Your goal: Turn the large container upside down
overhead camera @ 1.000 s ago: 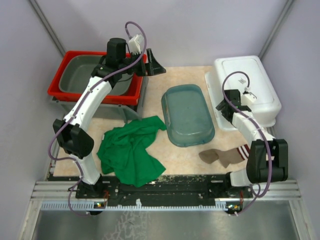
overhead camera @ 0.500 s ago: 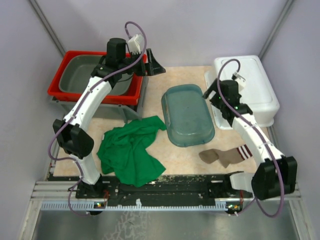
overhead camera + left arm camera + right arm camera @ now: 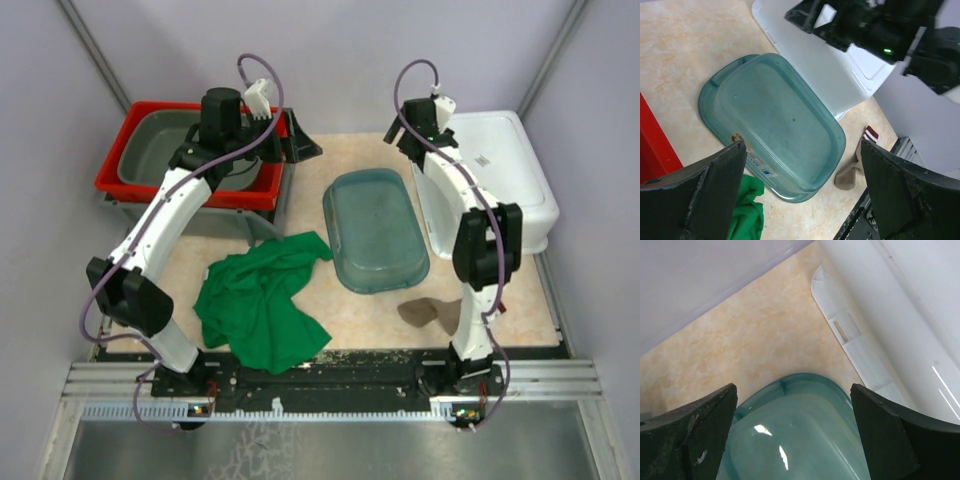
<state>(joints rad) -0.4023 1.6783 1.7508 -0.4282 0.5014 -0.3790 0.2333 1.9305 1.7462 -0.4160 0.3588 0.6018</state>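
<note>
A teal translucent container (image 3: 375,230) lies bottom-up in the middle of the table; it also shows in the left wrist view (image 3: 775,125) and the right wrist view (image 3: 800,440). A larger white container (image 3: 495,180) lies bottom-up at the right, touching nothing else I can see. My left gripper (image 3: 303,140) is open and empty, in the air at the back left of the teal container (image 3: 802,145). My right gripper (image 3: 400,138) is open and empty, above the teal container's far end (image 3: 793,387).
A red crate (image 3: 125,150) holding a grey basin (image 3: 170,150) stands at the back left. A green cloth (image 3: 262,300) lies crumpled at the front left. A brown striped sock (image 3: 425,312) lies at the front right, partly behind the right arm.
My right arm has swung from beside the white container to the back, and its gripper now hangs over the teal container's far end. My left arm has shifted slightly left.
</note>
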